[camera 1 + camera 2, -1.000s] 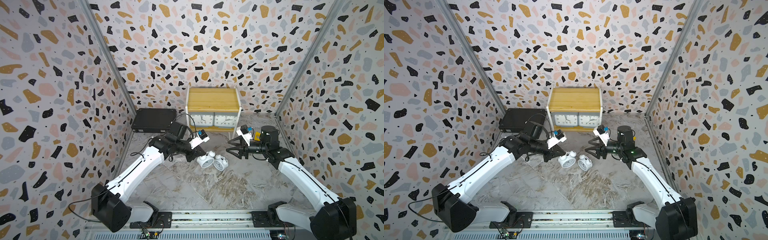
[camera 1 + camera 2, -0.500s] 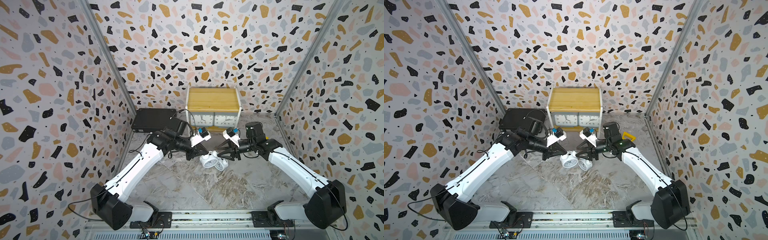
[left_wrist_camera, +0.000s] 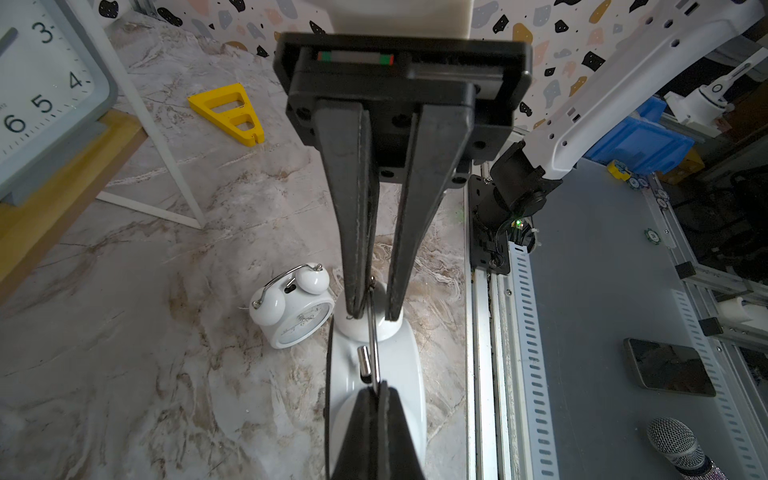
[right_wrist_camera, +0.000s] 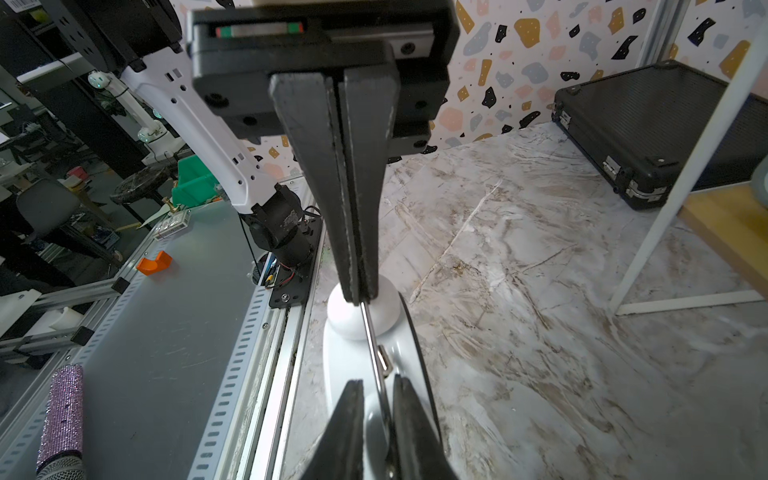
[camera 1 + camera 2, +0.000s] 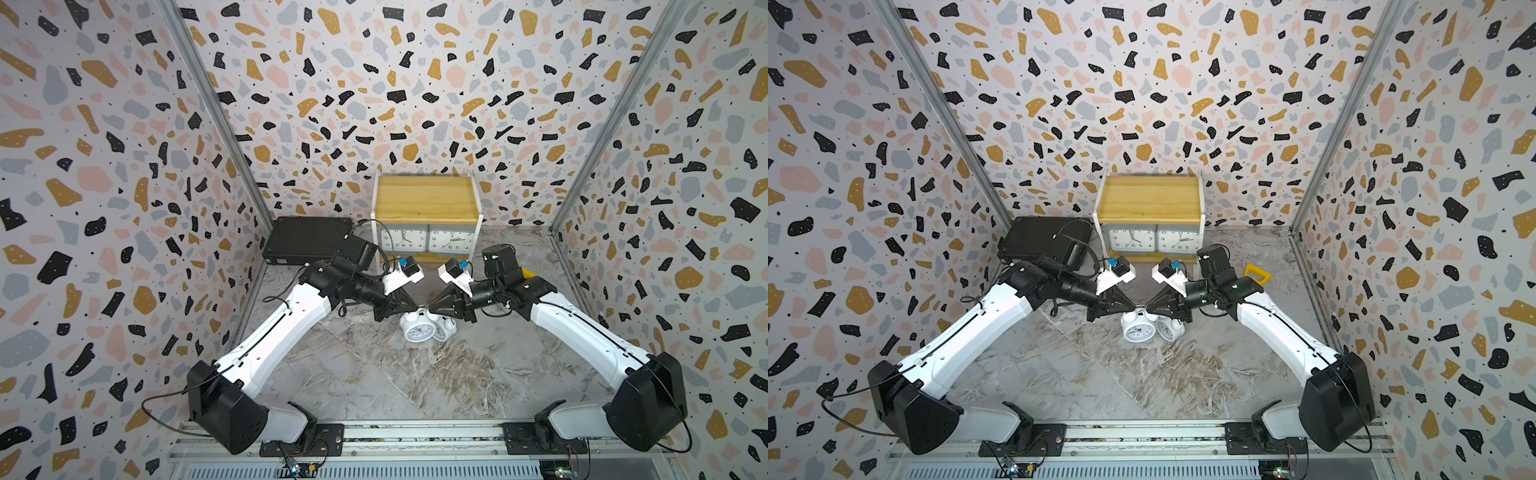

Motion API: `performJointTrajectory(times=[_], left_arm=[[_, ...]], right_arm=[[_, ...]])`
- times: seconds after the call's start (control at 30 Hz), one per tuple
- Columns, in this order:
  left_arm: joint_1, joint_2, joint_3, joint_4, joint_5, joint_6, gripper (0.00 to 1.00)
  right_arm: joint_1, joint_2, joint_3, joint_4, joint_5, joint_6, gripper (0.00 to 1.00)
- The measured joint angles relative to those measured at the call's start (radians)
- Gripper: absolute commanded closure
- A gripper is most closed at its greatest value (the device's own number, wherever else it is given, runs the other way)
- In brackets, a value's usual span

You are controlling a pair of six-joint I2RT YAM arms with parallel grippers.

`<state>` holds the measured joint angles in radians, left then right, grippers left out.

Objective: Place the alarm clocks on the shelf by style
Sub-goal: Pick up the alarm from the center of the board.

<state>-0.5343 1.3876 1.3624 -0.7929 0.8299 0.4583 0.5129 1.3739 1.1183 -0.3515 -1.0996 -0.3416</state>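
The left gripper was clamped on the wire handle of 1 round clock. The right gripper had its jaws narrowly apart around that same handle. The clock was beside its twin, in front of the shelf, whose lower tier held 2 grey clocks.

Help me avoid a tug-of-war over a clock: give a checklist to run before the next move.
1. Left hand gripping the handle of a round clock: ok, shut on the wire.
2. Right hand off that handle: not ok, its jaws stand slightly apart around the same wire.
3. Held clock off the floor: ok, it hangs in the air.
4. Second round clock clear of both hands: ok.
5. Shelf top board free: ok, nothing on it.
6. Both grey clocks together on the lower board: ok.
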Motion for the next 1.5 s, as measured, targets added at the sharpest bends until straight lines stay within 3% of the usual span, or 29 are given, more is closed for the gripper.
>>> performJointTrajectory(times=[0.1,0.17,0.23,0.37,0.63,0.87,1.1,1.5], left_arm=[[0.0,0.0,0.0,0.0,-0.002,-0.003,1.0],[0.002,0.0,0.0,0.0,-0.003,-0.006,0.98],[0.002,0.0,0.0,0.001,-0.009,-0.008,0.87],[0.001,-0.006,-0.007,0.037,-0.031,-0.022,0.5],[0.058,-0.105,-0.133,0.122,-0.034,-0.033,0.21],[0.127,-0.179,-0.246,0.196,0.005,-0.041,0.18],[0.129,-0.175,-0.262,0.208,0.083,-0.014,0.18],[0.122,-0.174,-0.264,0.209,0.19,0.032,0.17]], right_arm=[[0.003,0.003,0.0,0.003,0.01,0.002,0.99],[0.006,0.003,0.0,0.004,0.016,0.007,1.0],[0.008,0.003,0.001,0.004,0.023,0.007,1.0],[0.009,0.003,0.002,-0.003,0.058,0.007,1.0],[0.009,-0.005,0.061,-0.097,0.106,-0.027,1.0],[-0.002,-0.058,0.082,-0.136,0.092,-0.042,1.0],[-0.009,-0.064,0.122,-0.161,0.007,-0.049,1.0],[-0.009,-0.064,0.129,-0.148,-0.031,-0.037,1.0]])
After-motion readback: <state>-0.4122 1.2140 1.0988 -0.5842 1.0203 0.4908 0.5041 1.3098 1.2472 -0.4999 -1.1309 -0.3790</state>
